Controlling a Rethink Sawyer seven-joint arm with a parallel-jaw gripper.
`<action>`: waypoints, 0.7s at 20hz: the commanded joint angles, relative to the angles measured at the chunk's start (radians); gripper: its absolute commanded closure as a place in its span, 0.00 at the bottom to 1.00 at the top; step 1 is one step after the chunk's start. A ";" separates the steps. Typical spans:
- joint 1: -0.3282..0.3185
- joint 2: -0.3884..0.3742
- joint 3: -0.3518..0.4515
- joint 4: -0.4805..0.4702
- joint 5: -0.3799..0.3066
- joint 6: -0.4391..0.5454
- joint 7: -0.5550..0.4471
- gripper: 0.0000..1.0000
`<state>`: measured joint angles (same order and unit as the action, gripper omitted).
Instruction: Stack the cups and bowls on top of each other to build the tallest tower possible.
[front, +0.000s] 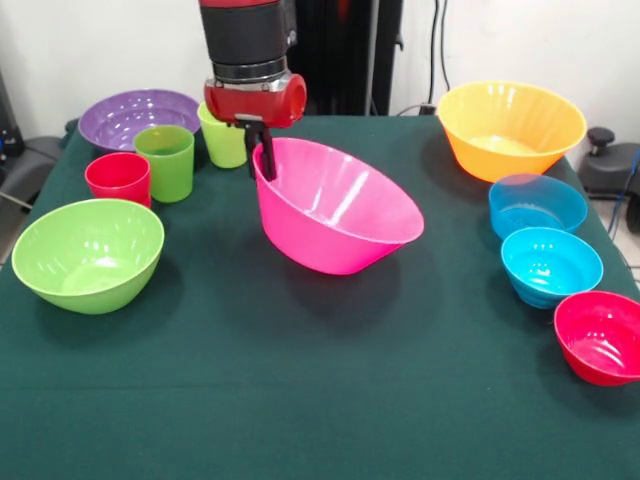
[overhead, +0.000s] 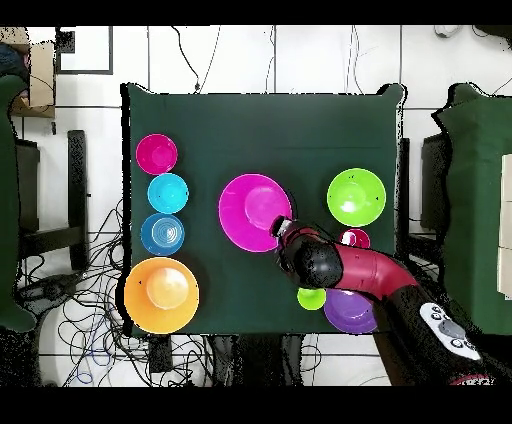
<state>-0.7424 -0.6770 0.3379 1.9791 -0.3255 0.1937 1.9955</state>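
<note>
My gripper (front: 265, 165) is shut on the far left rim of the large pink bowl (front: 340, 205), which is tilted with that side raised, mid-table; both also show in the overhead view, gripper (overhead: 281, 228) and bowl (overhead: 250, 210). The red cup (front: 118, 177), green cup (front: 166, 162) and lime cup (front: 222, 140) stand upright in a cluster left of the gripper. The lime-green bowl (front: 88, 252) sits front left and the purple bowl (front: 135, 115) back left. The orange bowl (front: 510, 128), translucent blue bowl (front: 537, 205), turquoise bowl (front: 551, 265) and small red bowl (front: 600, 337) line the right side.
The dark green tablecloth (front: 300, 400) covers the table. Cables and dark equipment stand behind the table's far edge. In the overhead view the arm (overhead: 370, 275) covers the green cup.
</note>
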 joint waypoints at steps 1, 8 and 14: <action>-0.049 0.091 0.203 0.066 0.016 0.130 -0.049 1.00; -0.114 0.150 0.270 0.075 0.001 0.160 -0.063 1.00; -0.126 0.126 0.284 0.064 -0.060 0.113 -0.075 1.00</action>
<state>-0.8721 -0.5641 0.5174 2.0229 -0.3257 0.2518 1.9955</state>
